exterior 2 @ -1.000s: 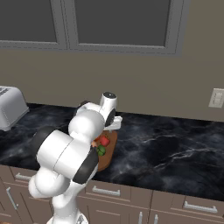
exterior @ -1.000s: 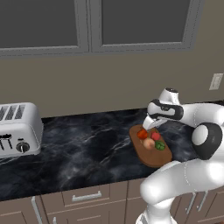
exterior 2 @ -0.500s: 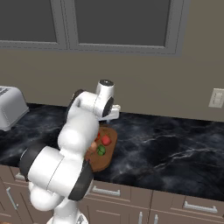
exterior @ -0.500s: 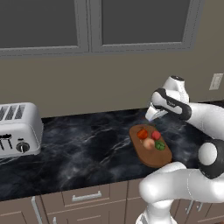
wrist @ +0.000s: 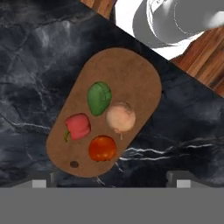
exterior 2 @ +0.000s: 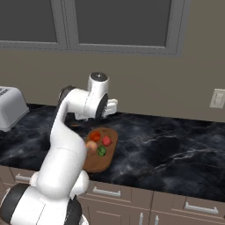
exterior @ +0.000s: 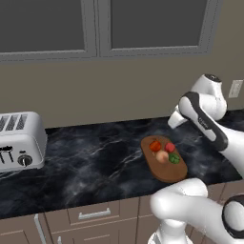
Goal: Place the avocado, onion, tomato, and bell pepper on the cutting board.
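You are looking down on the cutting board [wrist: 131,70], which is lying on the dark marble countertop [exterior: 95,157] and carrying four items: the green avocado [wrist: 99,97], the pale onion [wrist: 120,117], the tomato [wrist: 103,148] and the red bell pepper [wrist: 78,126]. Your hand [wrist: 109,183] is hanging above them, spread wide and carrying nothing. The placing is looking finished, with nothing left over.

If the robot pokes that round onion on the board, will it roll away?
Probably a little. The onion looks ball-shaped and the cutting board looks flat with no raised rim. The avocado and tomato sit close by, so they might stop it.
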Controlling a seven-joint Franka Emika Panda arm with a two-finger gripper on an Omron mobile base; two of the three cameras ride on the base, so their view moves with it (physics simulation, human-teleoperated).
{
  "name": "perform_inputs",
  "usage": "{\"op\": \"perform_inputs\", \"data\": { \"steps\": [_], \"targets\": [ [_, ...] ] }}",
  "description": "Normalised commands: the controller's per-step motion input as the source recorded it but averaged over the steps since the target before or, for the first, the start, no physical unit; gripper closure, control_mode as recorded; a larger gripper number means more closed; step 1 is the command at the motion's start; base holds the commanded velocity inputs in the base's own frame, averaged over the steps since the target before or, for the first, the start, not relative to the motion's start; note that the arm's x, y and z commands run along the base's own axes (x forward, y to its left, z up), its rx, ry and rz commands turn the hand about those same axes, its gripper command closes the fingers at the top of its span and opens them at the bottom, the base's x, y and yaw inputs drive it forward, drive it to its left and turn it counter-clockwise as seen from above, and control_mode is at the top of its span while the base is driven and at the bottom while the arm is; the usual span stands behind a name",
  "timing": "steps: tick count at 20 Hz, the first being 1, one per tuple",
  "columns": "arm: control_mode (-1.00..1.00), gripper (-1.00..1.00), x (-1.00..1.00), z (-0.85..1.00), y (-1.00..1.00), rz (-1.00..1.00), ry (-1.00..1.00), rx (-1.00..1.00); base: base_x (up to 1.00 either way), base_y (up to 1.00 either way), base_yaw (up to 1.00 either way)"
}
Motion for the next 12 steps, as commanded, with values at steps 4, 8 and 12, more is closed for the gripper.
{"op": "perform_inputs", "data": {
  "steps": [4, 8, 12],
  "targets": [
    [-1.0, -1.0, -1.0, 0.56, -0.04, 0.0, -0.21, 0.0, 0.0, 0.0, 0.0],
    [-1.0, -1.0, -1.0, 0.35, 0.0, -0.04, -0.19, 0.0, 0.0, 0.0, 0.0],
    [-1.0, -1.0, -1.0, 0.27, 0.03, -0.1, -0.17, 0.0, 0.0, 0.0, 0.0]
  ]
}}
